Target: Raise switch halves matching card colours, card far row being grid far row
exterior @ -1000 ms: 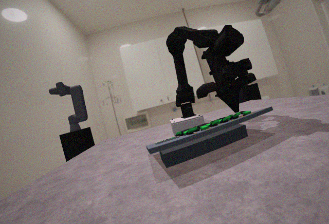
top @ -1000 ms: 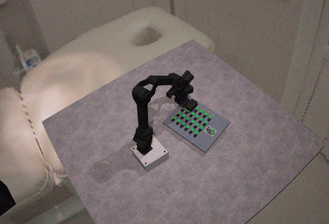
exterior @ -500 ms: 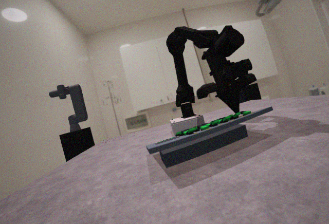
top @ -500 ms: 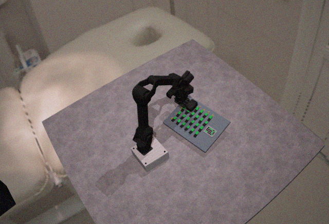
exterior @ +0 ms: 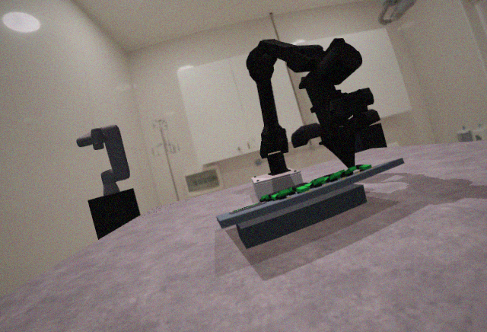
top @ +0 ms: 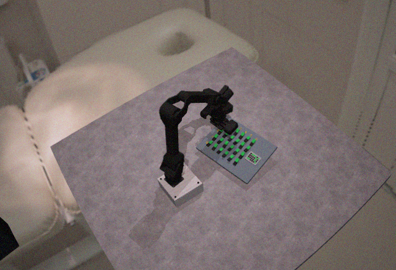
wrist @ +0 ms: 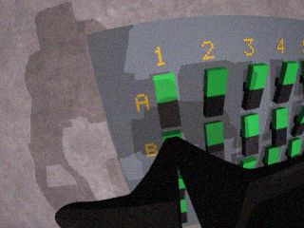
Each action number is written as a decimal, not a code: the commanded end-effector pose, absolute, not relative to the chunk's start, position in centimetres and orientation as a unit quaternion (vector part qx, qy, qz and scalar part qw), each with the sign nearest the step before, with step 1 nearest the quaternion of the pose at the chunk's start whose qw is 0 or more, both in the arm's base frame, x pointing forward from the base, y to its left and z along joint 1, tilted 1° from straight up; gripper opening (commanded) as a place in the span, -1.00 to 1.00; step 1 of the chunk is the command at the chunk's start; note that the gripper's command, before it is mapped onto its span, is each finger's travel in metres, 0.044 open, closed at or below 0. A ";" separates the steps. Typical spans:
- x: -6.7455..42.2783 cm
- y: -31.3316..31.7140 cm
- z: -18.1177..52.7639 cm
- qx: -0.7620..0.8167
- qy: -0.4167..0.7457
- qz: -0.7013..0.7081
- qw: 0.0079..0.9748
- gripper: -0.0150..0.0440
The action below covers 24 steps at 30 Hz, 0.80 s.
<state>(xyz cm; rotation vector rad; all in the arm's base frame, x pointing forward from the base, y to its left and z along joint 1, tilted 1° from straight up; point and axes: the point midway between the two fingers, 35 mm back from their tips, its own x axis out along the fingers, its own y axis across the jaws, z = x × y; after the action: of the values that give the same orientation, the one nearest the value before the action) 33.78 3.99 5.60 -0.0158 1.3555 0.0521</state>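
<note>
The blue-grey switch panel (top: 247, 173) (exterior: 275, 209) (wrist: 114, 57) lies on the table in front of the arm. It carries a grid of rocker switches (top: 231, 143) (exterior: 314, 182), each half green and half dark grey. The small card (top: 252, 157) sits at the panel's right end. My gripper (top: 229, 129) (exterior: 350, 164) (wrist: 171, 142) is shut and empty, and points down over the grid's left far corner. In the wrist view its tip sits at switch B1 (wrist: 170, 135), which it mostly hides. Switch A1 (wrist: 166, 98) is just beyond it. Whether the tip touches B1 cannot be told.
The arm's white base block (top: 181, 189) (exterior: 275, 184) stands near the panel. A grey second arm (exterior: 112, 151) on a black box (exterior: 113, 210) stands far off at the left. A padded bed (top: 96, 78) lies beyond the table's edge.
</note>
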 end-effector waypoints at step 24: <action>31.5 3.8 11.5 -0.007 0.618 0.021 0.786 -0.49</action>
<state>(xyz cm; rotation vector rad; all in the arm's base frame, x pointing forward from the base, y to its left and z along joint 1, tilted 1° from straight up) 32.48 3.88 11.81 -0.0128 1.3103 0.0544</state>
